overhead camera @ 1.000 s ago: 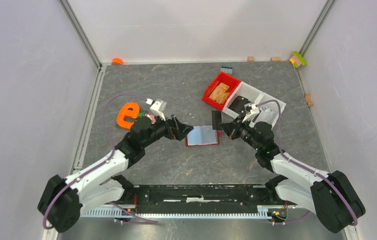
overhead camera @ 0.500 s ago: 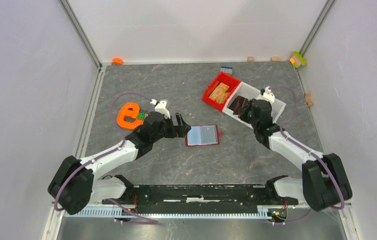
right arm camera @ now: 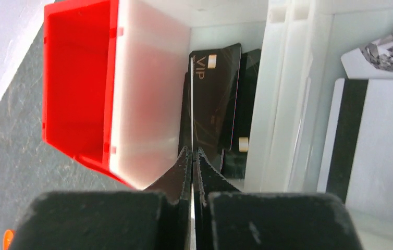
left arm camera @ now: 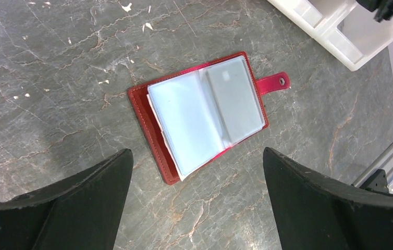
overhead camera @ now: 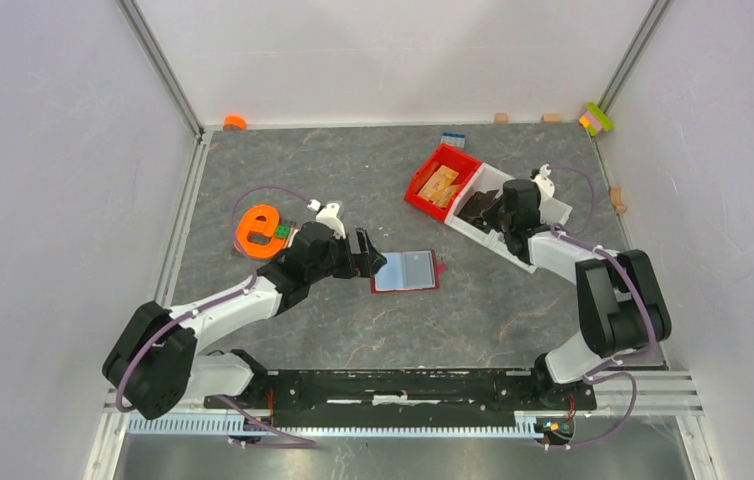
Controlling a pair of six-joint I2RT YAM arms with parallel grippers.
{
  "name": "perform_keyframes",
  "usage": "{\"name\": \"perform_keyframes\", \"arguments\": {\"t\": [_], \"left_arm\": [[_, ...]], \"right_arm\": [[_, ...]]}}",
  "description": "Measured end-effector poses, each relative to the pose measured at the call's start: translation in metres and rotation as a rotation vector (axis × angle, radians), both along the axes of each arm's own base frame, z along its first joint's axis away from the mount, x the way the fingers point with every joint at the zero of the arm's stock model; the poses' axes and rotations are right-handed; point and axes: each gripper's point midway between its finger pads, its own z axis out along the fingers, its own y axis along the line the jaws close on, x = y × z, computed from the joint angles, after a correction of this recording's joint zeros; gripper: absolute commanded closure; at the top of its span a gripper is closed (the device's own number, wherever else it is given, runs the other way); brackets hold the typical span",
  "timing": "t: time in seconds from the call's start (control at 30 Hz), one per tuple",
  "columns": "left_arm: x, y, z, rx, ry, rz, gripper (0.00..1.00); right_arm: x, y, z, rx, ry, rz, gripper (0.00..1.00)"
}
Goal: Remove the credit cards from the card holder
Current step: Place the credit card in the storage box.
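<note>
Card holder lies open on the tabletop, no credit cards showing in its pale sleeves. Left gripper is spread wide, poised over it. Right gripper pinches a thin card edge-on above the white tray, just beside the red bin.

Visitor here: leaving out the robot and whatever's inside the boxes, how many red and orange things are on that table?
Red: 2, card holder and bin
Orange: 2, letter e and small piece at the back left corner
Total: 4
</note>
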Motion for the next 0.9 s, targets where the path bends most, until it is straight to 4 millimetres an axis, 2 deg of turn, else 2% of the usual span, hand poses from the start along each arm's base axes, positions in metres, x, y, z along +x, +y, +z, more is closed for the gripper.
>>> {"name": "perform_keyframes", "arguments": {"t": [0.13, 0.23, 0.33, 0.4, 0.47, 0.53, 0.7, 0.73, 0.9], "left_arm": [[-0.001, -0.001, -0.002, 0.001, 0.009, -0.008, 0.0], [-0.002, -0.002, -0.005, 0.003, 0.019, -0.013, 0.0], [-0.003, -0.002, -0.008, 0.006, 0.026, -0.015, 0.0], [-0.003, -0.003, -0.008, 0.005, 0.029, -0.018, 0.0], [-0.003, -0.003, -0.008, 0.005, 0.029, -0.018, 0.0], [-0.003, -0.003, -0.008, 0.004, 0.028, -0.018, 0.0], [-0.003, -0.003, -0.007, 0.002, 0.027, -0.019, 0.0], [-0.003, -0.003, -0.007, 0.002, 0.027, -0.019, 0.0], [-0.003, -0.005, -0.007, -0.003, 0.03, -0.025, 0.0]], "right_arm": [[0.017, 0.0, -0.018, 0.069, 0.009, 0.008, 1.0], [0.031, 0.008, -0.023, 0.09, 0.013, 0.041, 0.93], [0.037, 0.015, -0.02, 0.106, -0.013, 0.071, 0.75], [0.039, 0.018, -0.017, 0.104, -0.022, 0.092, 0.55], [0.041, 0.018, -0.014, 0.09, -0.031, 0.106, 0.4], [0.041, 0.016, -0.006, 0.069, -0.051, 0.104, 0.36], [0.038, 0.01, 0.035, 0.051, -0.136, 0.1, 0.35], [0.036, 0.009, 0.043, 0.049, -0.151, 0.104, 0.31], [0.011, 0.013, 0.069, 0.036, -0.213, 0.156, 0.28]]}}
